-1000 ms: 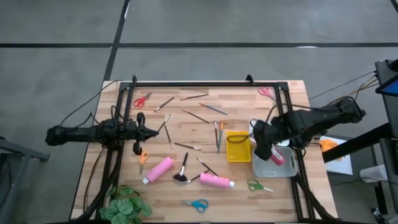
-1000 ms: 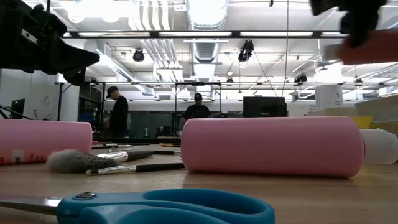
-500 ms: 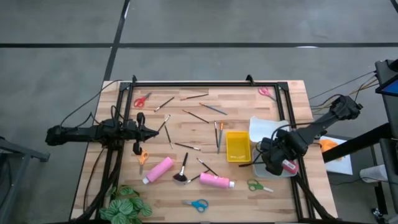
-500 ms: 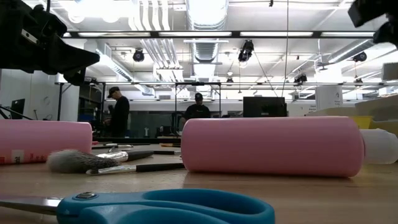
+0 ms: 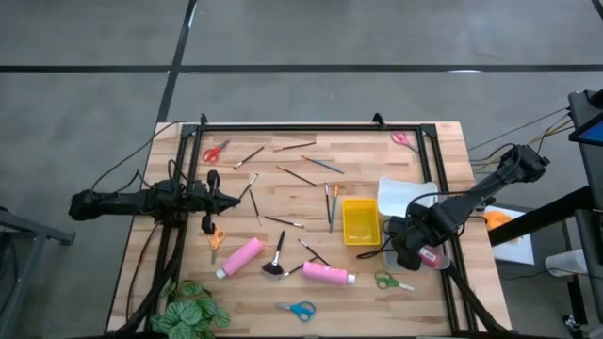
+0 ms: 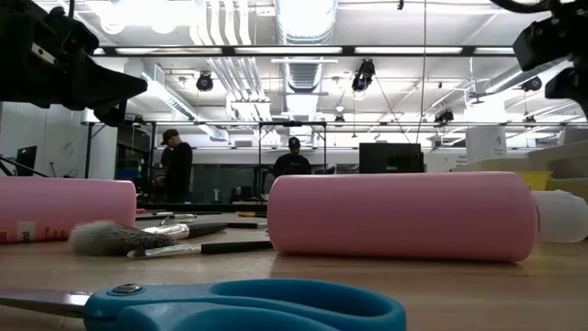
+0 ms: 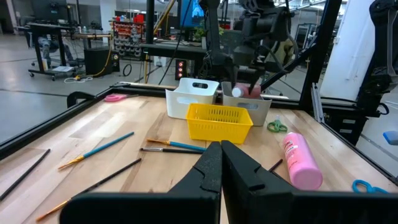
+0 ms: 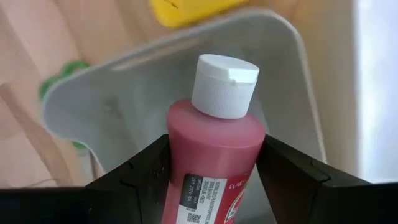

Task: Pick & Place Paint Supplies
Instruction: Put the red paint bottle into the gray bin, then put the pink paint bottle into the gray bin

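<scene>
The red paint bottle [image 8: 214,149] — white flip cap, printed label — sits clamped between the fingers of the right gripper [image 5: 415,247], at rim height over the white tray [image 8: 155,74] beside the yellow tray [image 5: 361,222]. Release is not yet done. Remaining on the table: two pink bottles [image 5: 239,257], the fluffy brush [image 5: 275,264], thin brushes and several scissors [image 5: 299,309]. The left gripper [image 5: 229,199] waits fully closed — empty — near the table's left edge.

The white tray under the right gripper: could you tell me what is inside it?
A red paint bottle is held at rim height over the white tray, between the right gripper fingers. The bottle and gripper hide the tray floor beneath them.
</scene>
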Motion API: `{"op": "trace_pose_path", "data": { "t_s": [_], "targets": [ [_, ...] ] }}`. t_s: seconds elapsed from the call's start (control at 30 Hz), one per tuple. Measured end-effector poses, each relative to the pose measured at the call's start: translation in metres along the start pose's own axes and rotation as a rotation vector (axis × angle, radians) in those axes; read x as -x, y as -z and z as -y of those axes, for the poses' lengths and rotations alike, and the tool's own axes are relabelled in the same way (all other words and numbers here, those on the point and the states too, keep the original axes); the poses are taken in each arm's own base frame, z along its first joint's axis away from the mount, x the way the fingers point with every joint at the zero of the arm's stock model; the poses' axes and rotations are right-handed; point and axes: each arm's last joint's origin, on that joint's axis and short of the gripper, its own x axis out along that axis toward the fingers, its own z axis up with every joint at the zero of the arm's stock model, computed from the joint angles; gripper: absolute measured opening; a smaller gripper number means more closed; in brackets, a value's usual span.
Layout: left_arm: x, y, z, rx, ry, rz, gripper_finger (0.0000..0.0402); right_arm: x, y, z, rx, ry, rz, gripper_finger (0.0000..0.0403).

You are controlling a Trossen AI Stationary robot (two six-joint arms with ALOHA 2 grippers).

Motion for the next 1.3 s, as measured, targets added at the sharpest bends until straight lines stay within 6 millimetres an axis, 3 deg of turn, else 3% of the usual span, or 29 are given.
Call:
{"op": "trace_pose_path", "data": {
  "t_s": [0.77,1.1,1.3],
  "targets": [
    [0.0000,-0.0001,0.0000,0.000,0.000,0.000,0.0003,-0.0095,0.0046,0.0055,0.017,0.038,-0.027,0.0212],
    [0.0000,-0.0001,0.0000,0.000,0.000,0.000,0.0003,-0.0095,0.0042,0.0058,-0.012,0.048,-0.012,0.0296],
    [0.0000,0.0000,0.0000,0.000,0.000,0.000,0.0003,-0.0094,0.0042,0.0059,-0.017,0.048,-0.012,0.0305]
  ]
}}
